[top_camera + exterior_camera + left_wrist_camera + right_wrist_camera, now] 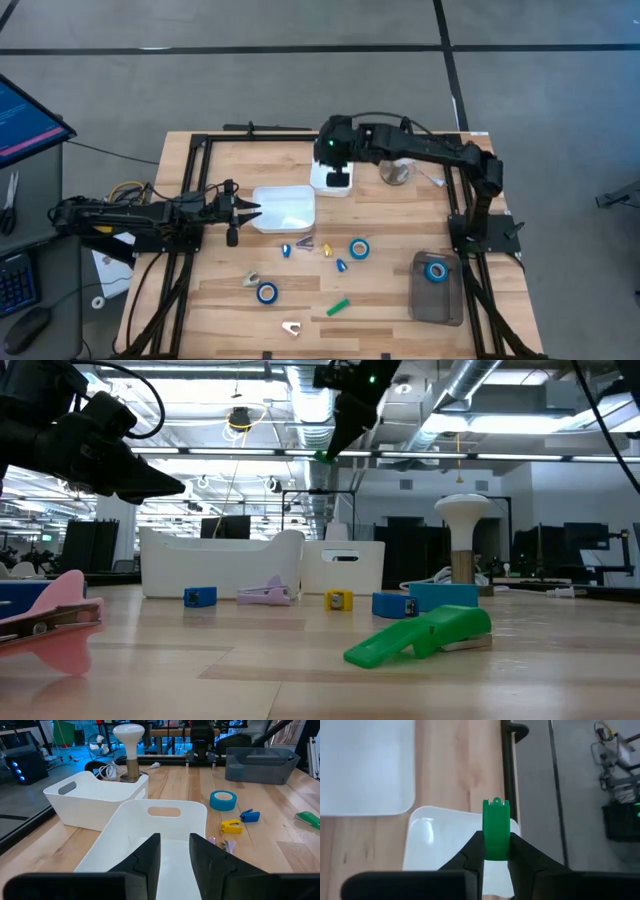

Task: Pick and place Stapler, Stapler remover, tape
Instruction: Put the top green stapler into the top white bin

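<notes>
The right gripper (pixel 496 851) is clamped on a small bright-green stapler remover (pixel 496 831) — flat, with a tiny loop at its tip — above the smaller white tub (pixel 445 840). The left gripper (pixel 174 851) hovers over the larger tub (pixel 170 817), fingers slightly apart, holding nothing.

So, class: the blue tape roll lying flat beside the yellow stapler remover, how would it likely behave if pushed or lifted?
The tape roll lies flat on its face on the table, so a push would probably slide it, not roll it. Set on edge, its round rim would likely roll. It looks small and hollow-centred, so probably light and stiff enough to pinch.
</notes>
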Robot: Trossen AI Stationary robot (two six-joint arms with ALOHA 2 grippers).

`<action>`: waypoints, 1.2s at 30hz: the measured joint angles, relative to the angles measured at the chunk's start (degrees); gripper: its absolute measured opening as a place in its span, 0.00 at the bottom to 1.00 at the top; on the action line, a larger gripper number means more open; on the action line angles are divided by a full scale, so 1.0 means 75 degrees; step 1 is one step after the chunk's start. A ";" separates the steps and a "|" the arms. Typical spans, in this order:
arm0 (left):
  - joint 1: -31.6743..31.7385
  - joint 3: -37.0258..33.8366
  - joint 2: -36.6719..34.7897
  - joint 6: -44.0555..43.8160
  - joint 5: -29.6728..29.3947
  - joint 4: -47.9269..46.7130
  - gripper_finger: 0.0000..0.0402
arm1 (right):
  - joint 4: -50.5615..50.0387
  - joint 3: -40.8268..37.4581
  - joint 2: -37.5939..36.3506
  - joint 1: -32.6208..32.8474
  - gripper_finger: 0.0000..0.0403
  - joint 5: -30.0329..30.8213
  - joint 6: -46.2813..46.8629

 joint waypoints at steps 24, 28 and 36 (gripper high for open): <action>-0.0001 -0.0003 0.0143 0.0017 0.0003 0.0006 0.24 | -0.0060 -0.0050 0.2306 -0.1103 0.12 -0.0794 0.0261; -0.0002 -0.0003 0.0149 0.0018 0.0003 0.0001 0.24 | -0.0137 -0.0041 0.2418 -0.1132 0.12 -0.0880 0.0333; 0.0000 -0.0003 0.0149 0.0020 0.0003 0.0003 0.24 | -0.0418 -0.0041 0.2414 -0.1247 0.12 -0.1427 0.0538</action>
